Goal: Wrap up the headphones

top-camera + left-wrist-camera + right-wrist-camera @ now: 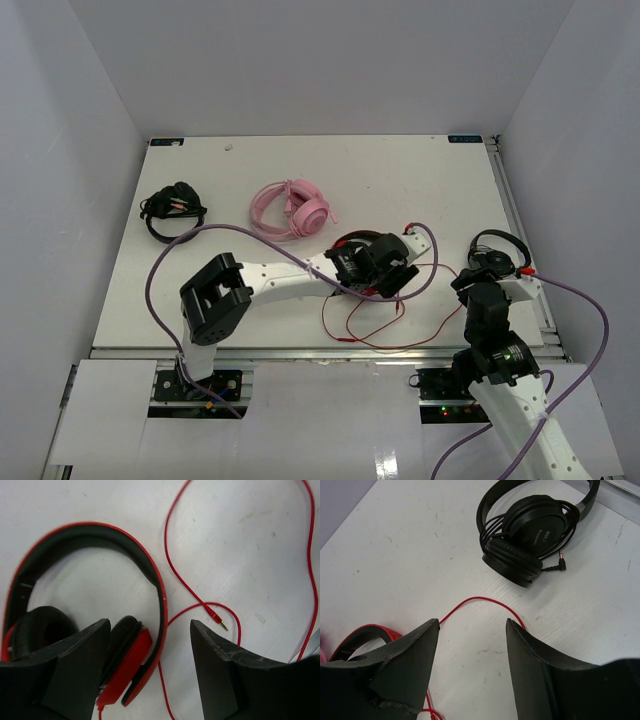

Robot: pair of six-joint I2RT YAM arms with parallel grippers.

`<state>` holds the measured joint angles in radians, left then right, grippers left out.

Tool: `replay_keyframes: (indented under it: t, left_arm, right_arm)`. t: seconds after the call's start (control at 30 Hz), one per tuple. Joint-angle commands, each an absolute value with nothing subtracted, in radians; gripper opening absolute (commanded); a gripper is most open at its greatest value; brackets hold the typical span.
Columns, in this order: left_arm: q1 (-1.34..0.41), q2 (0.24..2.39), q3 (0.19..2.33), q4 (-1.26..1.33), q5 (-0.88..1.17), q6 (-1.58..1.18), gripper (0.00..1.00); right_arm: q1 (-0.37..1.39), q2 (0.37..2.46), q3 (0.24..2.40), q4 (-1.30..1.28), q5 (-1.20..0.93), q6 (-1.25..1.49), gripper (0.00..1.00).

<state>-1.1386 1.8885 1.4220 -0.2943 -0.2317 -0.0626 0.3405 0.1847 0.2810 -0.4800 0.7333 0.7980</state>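
The headphones (352,240) are red on the outer shell, with black ear pads and a black inner band. They lie flat on the table (400,180), right of centre, near the pink headphones (292,210). A thin red cable (480,598) leaves one cup and lies unwound in loose loops toward the near edge and the right side. Its plug (216,616) rests bare on the surface.

The left arm reaches forward and to the right. The left gripper (148,625) hangs directly over the ear cups with its fingers spread apart, holding nothing. The right arm is folded close to its base. The right gripper (470,625) is likewise spread and empty, low over the cable, with a separate set of black headphones (530,530) beyond it.

In the left wrist view the band arches away from the fingers, with both cups at the finger end. The long axis, from cups to band crown, runs along the gripper's pointing direction.
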Motion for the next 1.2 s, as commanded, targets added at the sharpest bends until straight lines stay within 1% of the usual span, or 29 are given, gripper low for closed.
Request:
replay_keyframes:
  t: [0.0, 0.17, 0.43, 0.6, 0.7, 0.8, 0.87, 1.0, 1.17]
  left_arm:
    - [-1.153, 1.948, 1.472, -0.374, -0.198, -0.026, 0.75]
    - [-1.16, 2.02, 1.529, -0.399, -0.212, -0.023, 0.72]
    - [-1.16, 2.087, 1.567, -0.41, -0.255, -0.022, 0.71]
    - [-1.16, 2.111, 1.573, -0.408, -0.27, -0.028, 0.64]
    - [-1.16, 2.121, 1.58, -0.406, -0.267, -0.033, 0.53]
    - [-1.16, 2.121, 1.578, -0.402, -0.273, -0.04, 0.35]
    - [-1.16, 2.111, 1.577, -0.402, -0.278, -0.042, 0.17]
    - [-1.16, 2.044, 1.571, -0.402, -0.259, -0.068, 0.0]
    - [-1.16, 1.874, 1.552, -0.403, -0.223, -0.135, 0.0]
  right_arm:
    - [0.339, 0.152, 0.33, -0.469, 0.742, 0.771, 0.63]
    - [0.339, 0.106, 0.328, -0.469, 0.733, 0.759, 0.62]
    - [0.339, 0.035, 0.318, -0.469, 0.725, 0.742, 0.62]
    - [0.339, 0.029, 0.319, -0.468, 0.718, 0.738, 0.61]
    - [0.34, 0.037, 0.322, -0.465, 0.709, 0.736, 0.61]
    - [0.339, 0.041, 0.328, -0.454, 0.695, 0.722, 0.61]
    - [0.339, 0.043, 0.331, -0.436, 0.667, 0.695, 0.61]
    - [0.339, 0.081, 0.344, -0.35, 0.558, 0.609, 0.61]
    - [0.34, 0.182, 0.365, -0.245, 0.384, 0.515, 0.61]
